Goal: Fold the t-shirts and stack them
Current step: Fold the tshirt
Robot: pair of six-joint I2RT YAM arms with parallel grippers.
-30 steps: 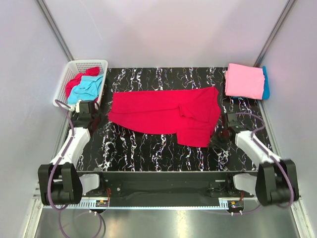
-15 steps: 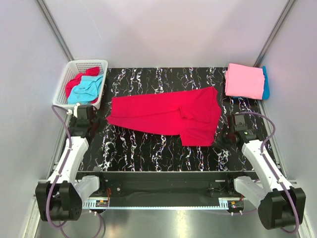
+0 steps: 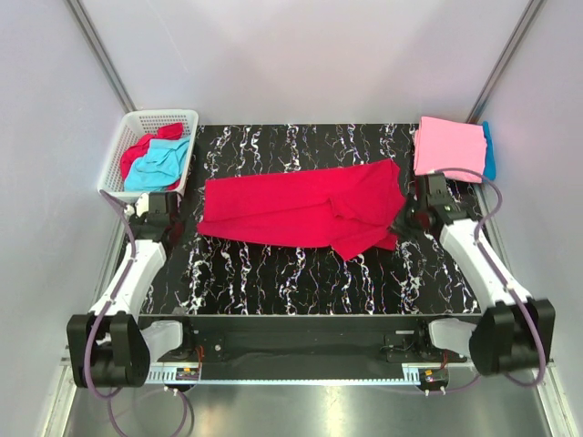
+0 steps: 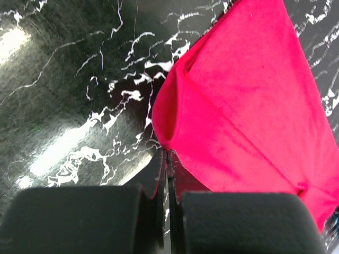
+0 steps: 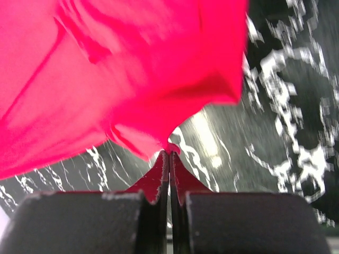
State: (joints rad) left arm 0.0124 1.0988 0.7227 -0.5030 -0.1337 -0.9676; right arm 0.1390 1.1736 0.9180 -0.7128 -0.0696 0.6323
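A crimson red t-shirt (image 3: pixel 305 211) lies stretched across the middle of the black marbled table (image 3: pixel 273 273), with its near right part doubled over. My left gripper (image 3: pixel 187 220) is shut on the shirt's left edge; the left wrist view shows the cloth (image 4: pixel 238 106) pinched at the fingertips (image 4: pixel 167 154). My right gripper (image 3: pixel 404 221) is shut on the shirt's right edge and lifts it off the table; the right wrist view shows the cloth (image 5: pixel 116 69) held at the tips (image 5: pixel 169 152). A folded pink t-shirt (image 3: pixel 449 147) lies on a turquoise one (image 3: pixel 490 150) at the far right.
A white lattice basket (image 3: pixel 137 123) stands at the far left corner, holding a crumpled red shirt (image 3: pixel 137 153) and a turquoise shirt (image 3: pixel 162 162). Grey walls close in the table on the left, right and back.
My right gripper has moved away from the near edge towards the pink stack, dragging the shirt's right corner with it. The near right flap has shrunk. My left gripper shifted slightly and still holds the left edge.
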